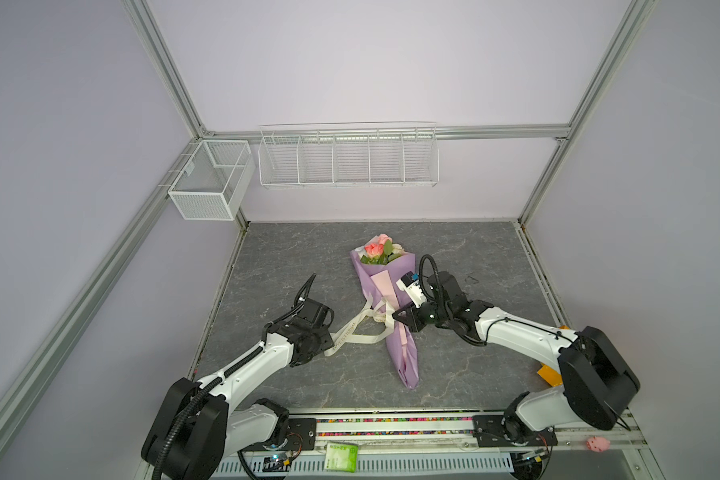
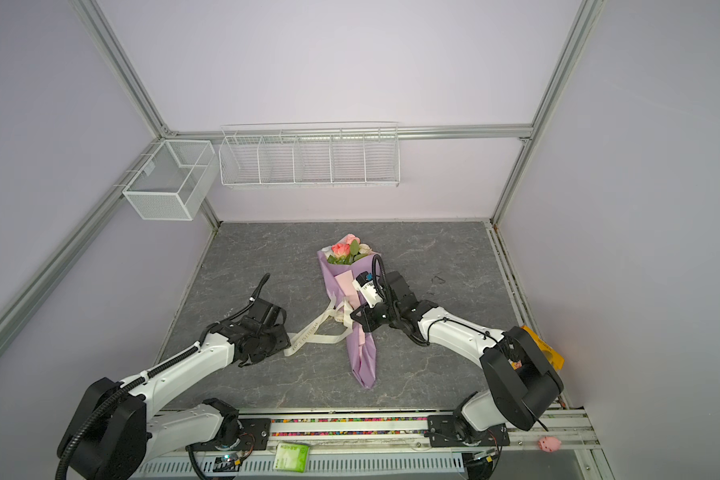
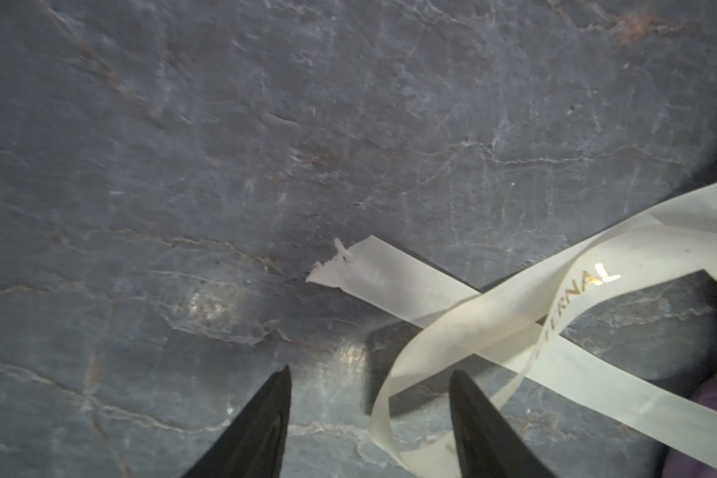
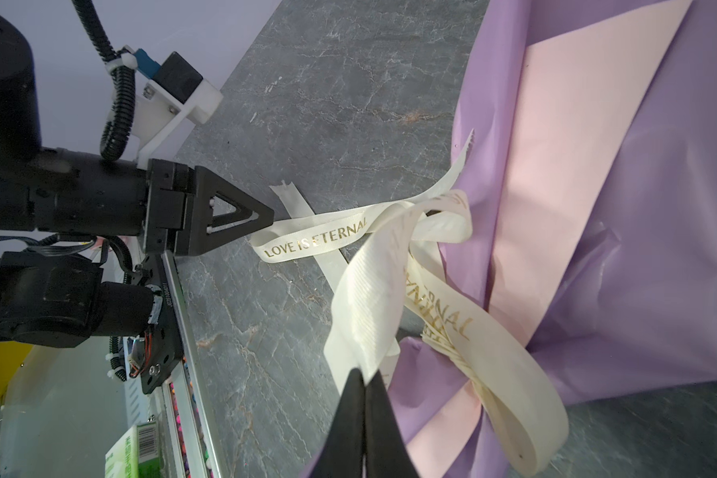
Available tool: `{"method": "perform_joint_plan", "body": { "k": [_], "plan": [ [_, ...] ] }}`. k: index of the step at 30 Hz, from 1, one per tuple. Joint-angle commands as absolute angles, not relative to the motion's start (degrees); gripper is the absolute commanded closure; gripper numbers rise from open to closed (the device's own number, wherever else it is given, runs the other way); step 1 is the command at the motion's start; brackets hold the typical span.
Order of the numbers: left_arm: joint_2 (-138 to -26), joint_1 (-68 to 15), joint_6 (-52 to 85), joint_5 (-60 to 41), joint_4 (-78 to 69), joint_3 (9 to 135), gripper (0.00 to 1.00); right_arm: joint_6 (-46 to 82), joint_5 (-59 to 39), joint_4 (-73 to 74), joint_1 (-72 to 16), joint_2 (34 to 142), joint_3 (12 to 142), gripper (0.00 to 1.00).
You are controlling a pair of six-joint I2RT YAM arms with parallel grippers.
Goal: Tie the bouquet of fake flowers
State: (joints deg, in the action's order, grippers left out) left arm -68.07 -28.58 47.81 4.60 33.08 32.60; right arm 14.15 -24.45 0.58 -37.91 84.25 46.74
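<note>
- In both top views, you see the bouquet of fake flowers (image 1: 380,249) (image 2: 346,249) lying near the middle of the table (image 1: 292,257). Its blooms point toward the far wall and it is rolled in lilac wrapping paper (image 1: 404,357).
- A cream ribbon (image 1: 352,332) crosses the wrap at its narrow waist, which is probably where a knot would bind the stems. Its slack spills toward your left arm.
- The right gripper (image 1: 395,313) sits at that waist, and the left gripper (image 1: 328,338) is low over the ribbon's outer loop. The two look set to pull against each other.
- In the left wrist view, the fingertips (image 3: 282,385) stand apart above the table. The curve of the ribbon loop lies partly between them but nothing is pinched. The frayed end (image 3: 340,265) lies flat just beyond.
- In the right wrist view, the right gripper's tips are pressed together on one ribbon strand. I judge this is to anchor it while the loop is worked.
- The left gripper's tip meets the lettered loop side-on, so you cannot tell its spread from this view.
- No blooms show in this view, only the wrap.
</note>
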Motion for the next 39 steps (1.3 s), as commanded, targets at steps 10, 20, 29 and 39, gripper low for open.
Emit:
{"method": "perform_joint_plan", "body": {
  "k": [10, 20, 29, 39],
  "plan": [
    [-70.4, -28.2, 49.3, -1.5, 26.1, 29.8, 0.57, 15.0, -22.1, -0.9, -38.5, 84.0, 48.2, 0.93],
    [-72.8, -28.2, 48.3, -4.3, 23.7, 29.1, 0.7, 15.0, -20.3, -1.0, -39.1, 84.7, 48.6, 0.93],
    [-67.1, -28.2, 45.0, -3.6, 26.2, 31.5, 1.0, 15.4, -18.7, -1.2, -39.0, 84.2, 48.9, 0.93],
    [-47.9, -28.9, 38.3, -4.9, 26.9, 35.9, 1.0, 19.7, -13.9, -0.9, -39.0, 83.4, 49.2, 0.93]
  ]
}}
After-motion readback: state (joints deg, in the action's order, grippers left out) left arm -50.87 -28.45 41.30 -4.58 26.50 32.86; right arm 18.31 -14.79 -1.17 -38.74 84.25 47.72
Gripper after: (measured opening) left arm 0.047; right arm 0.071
